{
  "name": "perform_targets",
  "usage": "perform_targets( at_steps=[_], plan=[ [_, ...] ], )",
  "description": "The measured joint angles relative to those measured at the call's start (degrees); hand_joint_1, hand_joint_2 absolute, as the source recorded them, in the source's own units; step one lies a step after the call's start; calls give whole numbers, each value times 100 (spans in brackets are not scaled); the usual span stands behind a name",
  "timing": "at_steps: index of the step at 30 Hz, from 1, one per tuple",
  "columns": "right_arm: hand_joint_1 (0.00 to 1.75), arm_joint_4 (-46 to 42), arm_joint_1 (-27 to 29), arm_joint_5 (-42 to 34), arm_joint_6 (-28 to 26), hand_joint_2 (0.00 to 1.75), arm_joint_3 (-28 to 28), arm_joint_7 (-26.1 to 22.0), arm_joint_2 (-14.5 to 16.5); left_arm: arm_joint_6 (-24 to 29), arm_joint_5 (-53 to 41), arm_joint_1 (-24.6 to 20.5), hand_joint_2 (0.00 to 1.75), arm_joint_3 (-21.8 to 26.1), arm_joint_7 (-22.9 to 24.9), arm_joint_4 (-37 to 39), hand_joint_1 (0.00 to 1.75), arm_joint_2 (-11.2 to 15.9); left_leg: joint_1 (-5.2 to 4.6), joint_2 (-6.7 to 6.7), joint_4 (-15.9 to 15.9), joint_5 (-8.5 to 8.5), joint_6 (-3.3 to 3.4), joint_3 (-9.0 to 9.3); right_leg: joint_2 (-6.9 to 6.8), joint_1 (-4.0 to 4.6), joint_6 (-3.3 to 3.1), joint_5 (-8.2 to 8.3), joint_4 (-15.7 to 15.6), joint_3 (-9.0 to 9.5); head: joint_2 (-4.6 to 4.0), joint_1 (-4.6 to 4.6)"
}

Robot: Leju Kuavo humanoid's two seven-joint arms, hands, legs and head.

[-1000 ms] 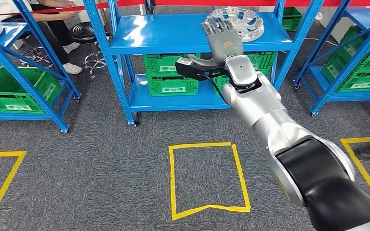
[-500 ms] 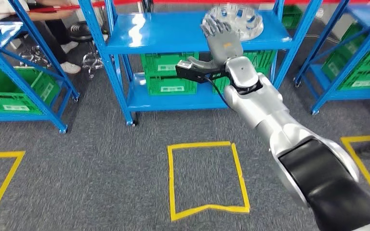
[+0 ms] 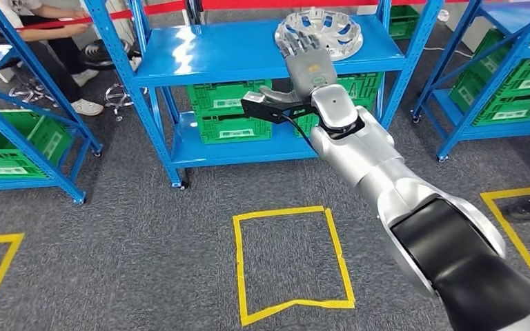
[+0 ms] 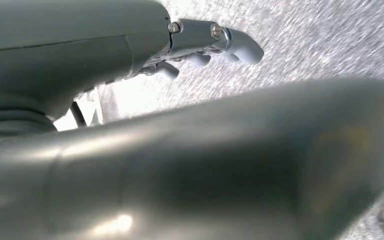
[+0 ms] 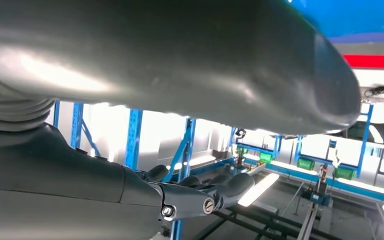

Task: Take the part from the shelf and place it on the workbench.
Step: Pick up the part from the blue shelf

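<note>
I see the blue shelf with the silver part on its top level. Green crates sit on the lower one.

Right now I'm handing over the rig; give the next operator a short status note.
Right hand: raised at the front edge of the blue shelf, fingers spread, holding nothing, just in front of the part.
Left hand: hanging over the carpet, fingers open, holding nothing.
Part: silver wheel-like disc lying on the top shelf, not gripped.
Done: reach to the shelf.
Left: grip the part, lift it, carry it to the workbench.
</note>
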Motion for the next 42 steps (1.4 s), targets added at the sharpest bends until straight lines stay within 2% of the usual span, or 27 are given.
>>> perform_targets(
  at_steps=[2,4,6,8,9,10,12,13,14,15,18,20,21,23,24,25,26,28,29,30,31,34,36,39,40,41,42],
  plan=[
    [0,-1,1,-21,2,0,13,-3,-1,0,-8,-11,0,2,7,2,0,-6,1,4,-50,-50,44,40,5,8,67,-16,-29,9,0,0],
    [0,-4,-9,-50,8,0,26,-4,-11,1,-20,-9,0,4,10,3,0,-19,26,8,-98,-59,112,89,-14,10,123,-100,98,-37,0,14],
    [0,-5,-19,-70,22,0,43,-3,-24,3,-29,-15,0,7,10,3,0,-27,38,13,-126,-81,170,137,-37,8,155,-328,650,-328,0,28],
    [0,-3,0,-78,43,0,69,-5,-42,4,-34,-20,0,8,10,3,0,-33,34,12,-120,-122,201,170,-46,8,174,-522,1367,-780,0,30],
    [0,-2,15,-82,50,0,81,-6,-55,5,-36,-17,0,9,11,4,0,-38,33,11,-115,-150,207,195,-48,7,177,-488,1530,-926,0,30],
    [0,-1,23,-86,54,0,91,-7,-68,8,-37,-13,0,9,13,5,0,-44,32,8,-107,-183,205,227,-52,6,175,-342,1480,-969,0,30],
    [0,0,21,-92,49,0,103,-9,-91,14,-39,-7,0,9,15,9,0,-53,32,4,-91,-262,179,307,-73,6,149,155,809,-755,0,31],
    [0,0,13,-97,43,0,110,-10,-99,17,-40,-11,0,10,15,11,0,-57,21,2,-77,-305,152,336,-87,20,127,325,429,-590,0,31],
    [0,0,8,-102,36,0,116,-10,-105,19,-42,-18,0,10,15,13,0,-60,12,1,-71,-338,124,355,-97,31,101,413,155,-466,0,28],
    [0,0,6,-109,29,0,122,-9,-109,19,-43,-25,0,11,15,14,0,-62,5,2,-69,-362,98,366,-102,43,75,422,7,-394,0,27],
    [0,-1,9,-126,14,0,130,-5,-131,20,-50,-30,0,22,17,17,0,-62,10,21,-84,-423,4,415,-73,46,-17,339,-45,-325,0,28],
    [0,-2,12,-133,-4,0,132,-4,-144,20,-61,-31,0,30,20,19,0,-61,16,26,139,-540,-64,333,-60,14,-79,295,-77,-235,0,19],
    [0,-2,26,-138,-12,0,132,-3,-146,20,-71,-31,0,32,21,19,0,-62,27,22,432,-643,-91,173,-58,0,-103,268,-87,-187,0,13],
    [0,-1,86,-151,-26,0,135,-2,-152,20,-95,-26,0,33,19,23,0,-67,44,19,1163,-834,-127,-287,-53,-3,-126,201,-87,-114,0,6],
    [0,0,133,-161,-33,0,137,-3,-158,20,-102,-18,0,33,18,25,0,-69,50,19,1400,-829,-137,-480,-49,-4,-123,163,-85,-75,0,7],
    [0,0,177,-170,-43,0,140,-3,-168,20,-107,-10,0,33,20,26,0,-70,54,19,1428,-712,-141,-577,-42,-7,-113,122,-82,-29,0,7],
    [0,-1,210,-179,-53,0,142,-2,-180,20,-111,-3,0,33,22,27,0,-70,57,20,1258,-500,-140,-573,-36,-13,-99,78,-78,24,0,7],
    [0,-2,233,-190,-79,0,146,3,-200,19,-127,1,0,33,26,29,0,-70,58,17,546,-20,-122,-334,-28,-23,-48,-18,-76,133,0,6],
    [0,-2,231,-192,-87,0,149,5,-210,18,-137,-3,0,33,26,31,0,-72,50,13,229,89,-95,-200,-21,-21,-13,-61,-74,165,0,3],
    [0,-3,229,-194,-94,0,153,6,-218,17,-146,-10,0,33,25,32,0,-75,40,8,34,120,-60,-108,-16,-17,24,-89,-84,183,0,0],
    [0,-3,233,-196,-96,0,158,7,-231,17,-152,-16,0,33,25,34,0,-80,30,3,-31,67,-14,-68,-10,-7,65,-95,-88,195,0,-3],
    [0,-9,250,-198,-98,0,175,14,-271,17,-157,-20,0,34,27,32,0,-97,32,-5,-89,3,127,8,-15,-3,157,-93,-37,201,0,5],
    [0,-16,244,-204,-102,0,185,27,-295,17,-157,-22,0,35,20,30,0,-101,38,-9,-115,-36,201,94,-42,-7,192,-212,401,-49,0,19],
    [0,-17,306,-228,-114,0,202,48,-356,17,-157,-29,0,35,-14,30,0,-107,13,-23,-118,-132,264,198,-61,7,207,-493,1383,-735,0,27],
    [0,-17,344,-239,-123,0,209,56,-388,16,-157,-20,0,36,-27,31,0,-109,0,-32,-116,-174,270,245,-61,11,195,-461,1468,-872,0,28],
    [0,-17,374,-254,-136,0,215,69,-423,16,-156,-11,0,37,-40,31,0,-110,-13,-40,-113,-219,273,300,-61,18,171,-326,1362,-913,0,28],
    [0,-26,393,-271,-154,0,220,89,-466,15,-155,-3,0,39,-52,32,0,-110,-29,-45,-111,-267,273,363,-63,30,132,-78,1052,-851,0,28]
  ],
)
